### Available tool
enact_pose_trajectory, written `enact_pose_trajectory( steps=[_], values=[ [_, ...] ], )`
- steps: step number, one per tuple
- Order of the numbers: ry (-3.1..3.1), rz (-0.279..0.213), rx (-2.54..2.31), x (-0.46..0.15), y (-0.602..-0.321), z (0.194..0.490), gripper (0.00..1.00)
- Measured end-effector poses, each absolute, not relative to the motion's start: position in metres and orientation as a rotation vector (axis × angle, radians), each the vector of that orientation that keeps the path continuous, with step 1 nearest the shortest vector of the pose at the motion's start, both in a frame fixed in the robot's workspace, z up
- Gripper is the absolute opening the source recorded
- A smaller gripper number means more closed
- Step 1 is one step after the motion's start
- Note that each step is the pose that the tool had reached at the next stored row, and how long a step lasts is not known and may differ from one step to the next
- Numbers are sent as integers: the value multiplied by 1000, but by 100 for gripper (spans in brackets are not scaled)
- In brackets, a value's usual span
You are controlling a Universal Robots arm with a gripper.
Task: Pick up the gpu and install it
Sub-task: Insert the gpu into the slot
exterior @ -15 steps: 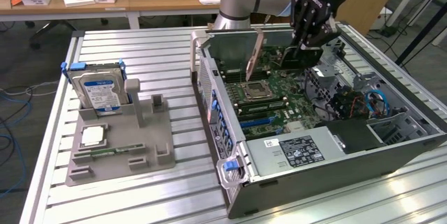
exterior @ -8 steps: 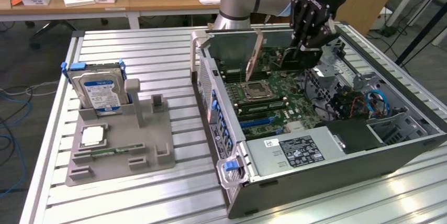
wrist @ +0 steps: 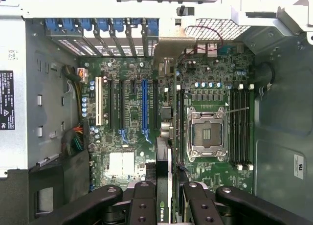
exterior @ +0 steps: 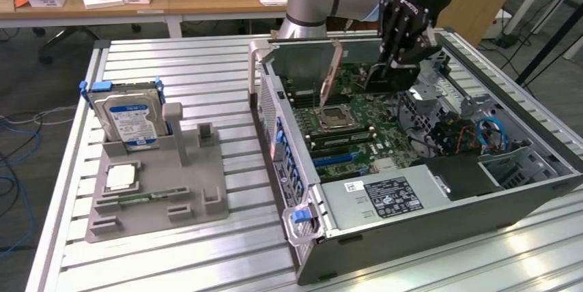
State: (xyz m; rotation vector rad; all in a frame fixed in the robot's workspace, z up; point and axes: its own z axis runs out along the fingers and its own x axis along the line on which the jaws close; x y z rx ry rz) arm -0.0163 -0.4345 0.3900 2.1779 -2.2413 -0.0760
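In the exterior view we see an open grey tower computer case (exterior: 510,190) lying on its side on a ribbed aluminium table (exterior: 182,67), with its green motherboard (exterior: 364,135) exposed. Over the far part of the board, the arm's black gripper (exterior: 401,77) pinches the gpu (exterior: 362,77), a thin dark circuit card with a silvery metal end bracket. The card stands on edge, with its bracket toward the exterior view's left. Well apart on that side, a grey plastic tray (exterior: 196,203) carries a blue-labelled silver hard drive (exterior: 132,118). In the wrist view we look down past the gripper (wrist: 168,205). Its fingers (wrist: 142,205) press on both faces of the gpu (wrist: 169,178), which hangs edge-on between a blue expansion slot (wrist: 144,105) and the square silver processor socket (wrist: 206,133). We cannot tell whether it touches the board.
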Motion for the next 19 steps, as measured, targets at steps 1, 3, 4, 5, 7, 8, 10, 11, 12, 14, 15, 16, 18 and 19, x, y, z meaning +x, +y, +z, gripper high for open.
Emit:
enact_pose_trajectory(
  steps=[1,3,4,5,7,8,10,11,12,14,15,16,18,19],
  values=[
    [-2242,-76,2177,-16,-434,390,26],
    [-2244,-76,2176,-16,-434,389,26],
    [-2244,-76,2175,-16,-434,388,26],
    [-2245,-76,2174,-16,-434,388,26],
    [-2247,-76,2172,-16,-434,387,26],
    [-2248,-76,2172,-16,-434,386,26],
    [-2249,-76,2170,-16,-434,385,26],
    [-2250,-76,2169,-16,-434,385,26],
    [-2251,-76,2169,-16,-434,384,26],
    [-2251,-76,2168,-16,-434,383,26],
    [-2252,-76,2168,-16,-434,382,26],
    [-2252,-76,2168,-16,-434,382,26],
    [-2252,-76,2168,-16,-434,380,26],
    [-2252,-75,2168,-16,-434,379,26]
  ],
)
